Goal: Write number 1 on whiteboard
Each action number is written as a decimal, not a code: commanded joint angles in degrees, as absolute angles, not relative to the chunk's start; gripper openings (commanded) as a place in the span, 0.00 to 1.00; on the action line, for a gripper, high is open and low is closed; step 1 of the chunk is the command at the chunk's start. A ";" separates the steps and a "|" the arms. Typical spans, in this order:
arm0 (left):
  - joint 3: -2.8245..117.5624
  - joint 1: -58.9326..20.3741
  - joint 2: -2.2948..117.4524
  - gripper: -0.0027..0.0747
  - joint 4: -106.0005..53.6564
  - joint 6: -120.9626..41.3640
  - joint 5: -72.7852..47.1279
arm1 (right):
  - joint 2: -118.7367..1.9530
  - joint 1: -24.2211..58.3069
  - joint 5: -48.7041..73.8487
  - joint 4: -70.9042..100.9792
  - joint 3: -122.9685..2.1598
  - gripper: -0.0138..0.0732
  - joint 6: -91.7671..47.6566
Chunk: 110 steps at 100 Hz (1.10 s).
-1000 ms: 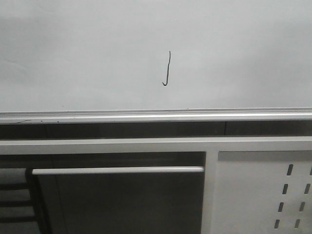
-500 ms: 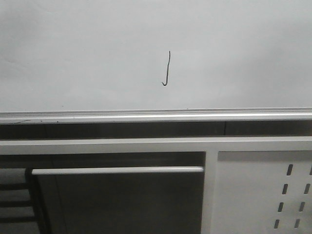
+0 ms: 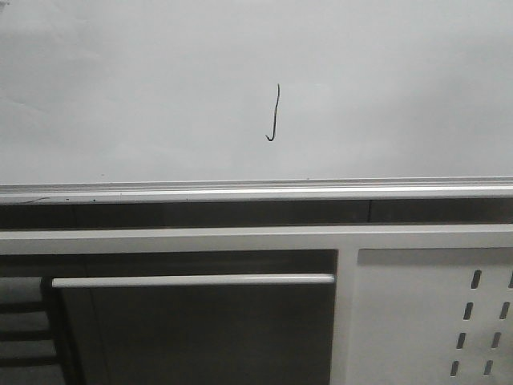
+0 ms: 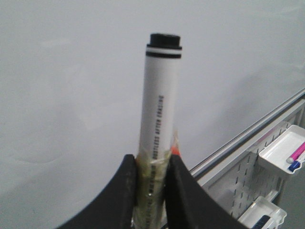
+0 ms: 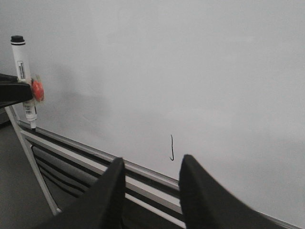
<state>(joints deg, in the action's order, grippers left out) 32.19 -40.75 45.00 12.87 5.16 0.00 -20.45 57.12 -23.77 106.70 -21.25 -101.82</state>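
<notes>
The whiteboard [image 3: 160,88] fills the upper front view, with a silver rail [image 3: 240,191] along its lower edge. The number 1 [image 3: 275,112] is a thin black stroke with a small hook at its lower end; it also shows in the right wrist view [image 5: 171,148]. My left gripper [image 4: 151,160] is shut on a white marker [image 4: 159,105] with a black end, held off the whiteboard [image 4: 71,95]. In the right wrist view the marker [image 5: 20,62] stands far to the side of the stroke. My right gripper [image 5: 152,162] is open and empty, facing the board. Neither gripper shows in the front view.
Below the rail are a dark frame with a white bar [image 3: 192,281] and a white perforated panel [image 3: 433,321]. In the left wrist view white trays [image 4: 281,152] hang on the panel, one holding pink and blue pens [image 4: 295,157].
The stroke on the board is unchanged. The grey shapes at the lower left of the front view are unchanged too.
</notes>
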 commanded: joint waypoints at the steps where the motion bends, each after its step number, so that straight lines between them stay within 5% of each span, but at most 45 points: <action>1: 33.80 -41.14 45.06 0.01 23.75 9.74 4.12 | -20.65 56.98 -22.32 105.34 -22.77 0.43 -102.02; 83: 36.07 -41.03 51.18 0.01 51.44 5.87 -3.51 | -20.65 56.98 -22.32 105.34 -22.77 0.43 -102.02; 110: 37.74 -41.03 52.03 0.01 57.06 47.13 -1.47 | -20.65 56.98 -22.32 105.34 -22.77 0.43 -102.02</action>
